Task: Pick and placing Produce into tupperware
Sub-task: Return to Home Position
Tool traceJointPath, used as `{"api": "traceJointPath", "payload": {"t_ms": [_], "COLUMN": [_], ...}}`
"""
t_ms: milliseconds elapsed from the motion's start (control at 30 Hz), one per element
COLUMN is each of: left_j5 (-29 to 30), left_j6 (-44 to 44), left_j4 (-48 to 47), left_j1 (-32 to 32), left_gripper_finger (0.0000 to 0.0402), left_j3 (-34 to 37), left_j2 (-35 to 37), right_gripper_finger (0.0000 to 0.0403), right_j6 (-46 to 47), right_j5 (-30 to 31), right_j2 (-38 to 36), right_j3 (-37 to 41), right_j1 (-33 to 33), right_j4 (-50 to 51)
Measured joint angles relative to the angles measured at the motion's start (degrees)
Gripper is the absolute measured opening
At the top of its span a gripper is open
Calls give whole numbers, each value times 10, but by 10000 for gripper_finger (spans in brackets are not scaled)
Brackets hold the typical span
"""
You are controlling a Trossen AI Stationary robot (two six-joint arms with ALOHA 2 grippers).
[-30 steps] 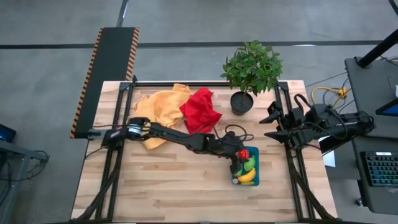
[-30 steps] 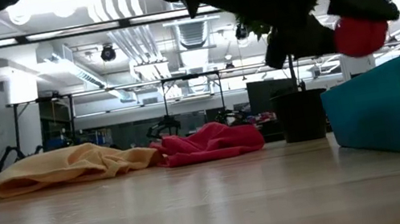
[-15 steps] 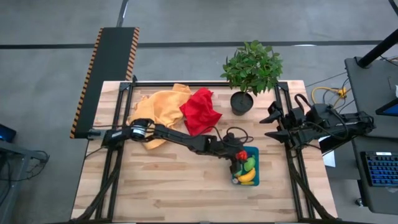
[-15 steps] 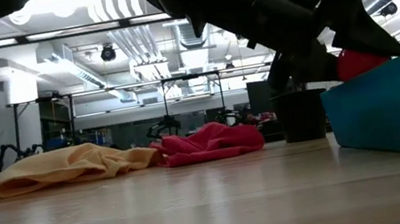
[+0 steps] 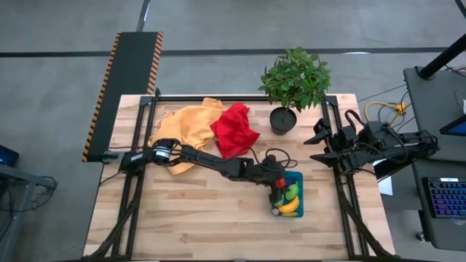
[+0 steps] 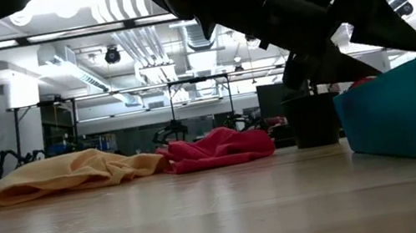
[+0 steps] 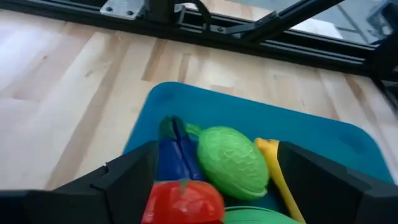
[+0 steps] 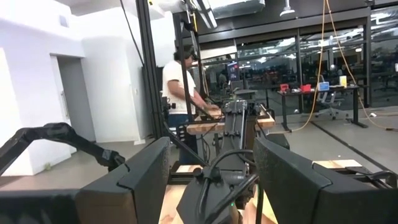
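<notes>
Two cloths lie bunched at the far left part of the tabletop (image 5: 204, 218): an orange-yellow cloth (image 5: 188, 125) and, right beside it, a red cloth (image 5: 234, 129). From the left edge we follow the left arm stretching across the middle of the wood to the teal-blue tupperware (image 5: 299, 178), which sits toward the right side, well apart from both cloths. We find the left claw (image 5: 279, 188) hanging over the container with its fingers spread wide and gripping nothing. Below and between them the red tomato (image 7: 183, 200) lies inside the tupperware, next to a dark purple-blue piece (image 7: 177, 152), a bumpy green piece (image 7: 233, 160) and the yellow banana (image 5: 289, 209). In the low view only the top of the tomato peeks over the container's wall. Behind the tupperware, at the far edge, stands a leafy plant (image 5: 295, 76) in a black pot (image 5: 282, 120). Farthest right, we see the right claw (image 5: 319, 145) waiting at the tabletop's right edge, fingers apart and empty. Past them, its wrist view shows a person (image 8: 183, 78) standing at a bench in the room.
</notes>
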State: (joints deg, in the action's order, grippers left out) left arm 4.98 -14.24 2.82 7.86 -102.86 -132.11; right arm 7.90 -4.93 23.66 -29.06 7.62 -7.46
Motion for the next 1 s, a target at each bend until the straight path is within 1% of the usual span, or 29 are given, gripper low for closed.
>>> {"api": "traceJointPath", "payload": {"t_ms": [67,200,267,400,500,633,733,800,867,1000], "left_j5": [-7,-40,-56,-60,-58,-13,31,33,35,42], "left_j6": [0,35,52,105,170,237,255,257,254,251], "left_j4": [3,51,63,69,56,5,-49,-72,-99,-112], "left_j1": [0,2,3,12,26,49,66,74,82,100], "left_gripper_finger": [314,298,285,253,224,184,157,141,127,104], "left_j3": [-2,-2,-2,2,11,24,37,54,76,133], "left_j2": [0,13,36,92,143,220,274,308,344,415], "right_gripper_finger": [224,224,224,224,224,224,224,224,224,224], "right_j6": [0,-11,-34,-50,-50,-50,-57,-69,-83,-84], "right_j5": [0,0,-9,-70,-80,-69,-65,-64,-50,-27], "right_j2": [0,0,0,1,1,2,1,2,4,4], "right_j3": [0,0,1,4,4,4,4,4,4,7], "right_j1": [0,0,0,1,1,0,0,0,0,0], "right_j4": [1,9,11,8,7,7,9,9,10,13]}}
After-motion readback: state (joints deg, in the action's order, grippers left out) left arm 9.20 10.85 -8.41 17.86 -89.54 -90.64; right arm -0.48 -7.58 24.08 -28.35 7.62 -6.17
